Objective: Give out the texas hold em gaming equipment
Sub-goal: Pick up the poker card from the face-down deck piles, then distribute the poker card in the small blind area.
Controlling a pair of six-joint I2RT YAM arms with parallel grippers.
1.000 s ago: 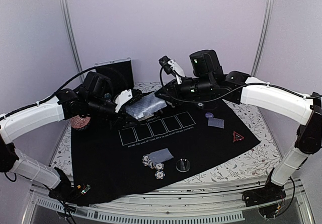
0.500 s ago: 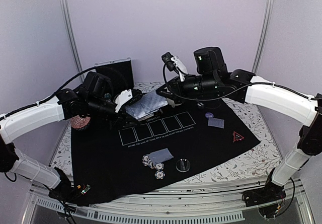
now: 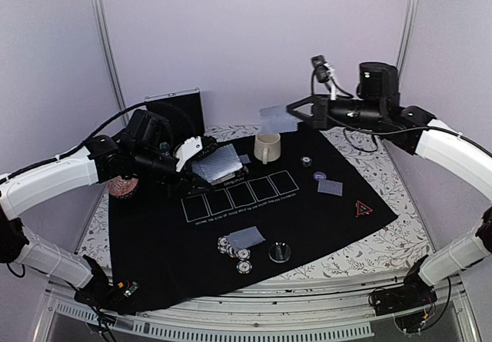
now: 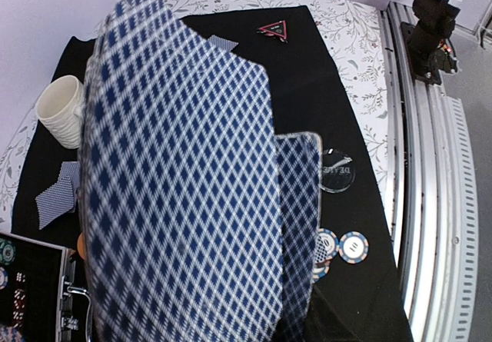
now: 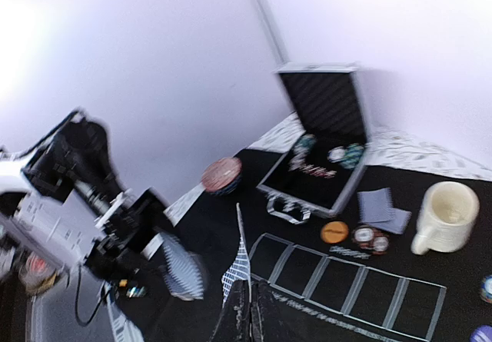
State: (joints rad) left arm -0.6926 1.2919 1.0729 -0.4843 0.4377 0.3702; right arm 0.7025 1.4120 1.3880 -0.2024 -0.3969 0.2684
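Note:
My left gripper (image 3: 198, 156) is shut on a deck of blue-checked playing cards (image 3: 219, 162) at the back left of the black mat (image 3: 161, 242). In the left wrist view the deck (image 4: 184, 204) hides the fingers. My right gripper (image 3: 297, 114) is shut on a single card (image 3: 277, 119), raised above the cream mug (image 3: 267, 148). The right wrist view shows that card edge-on (image 5: 240, 261). Striped chips (image 3: 234, 248) and face-down cards (image 3: 246, 237) lie at the mat's front. A red-edged triangle (image 3: 362, 209), a purple disc (image 3: 319, 176) and another card (image 3: 330, 187) lie on the right.
An open chip case (image 3: 175, 107) stands at the back left, with an orange disc (image 5: 334, 232) and chips (image 5: 370, 238) in front of it. A red round object (image 3: 123, 186) sits at the mat's left edge. A clear dealer disc (image 3: 280, 251) lies by the front chips.
My right gripper has lifted off the deck and swung up and to the right with one card. The mug it hid now shows. The left arm has not moved.

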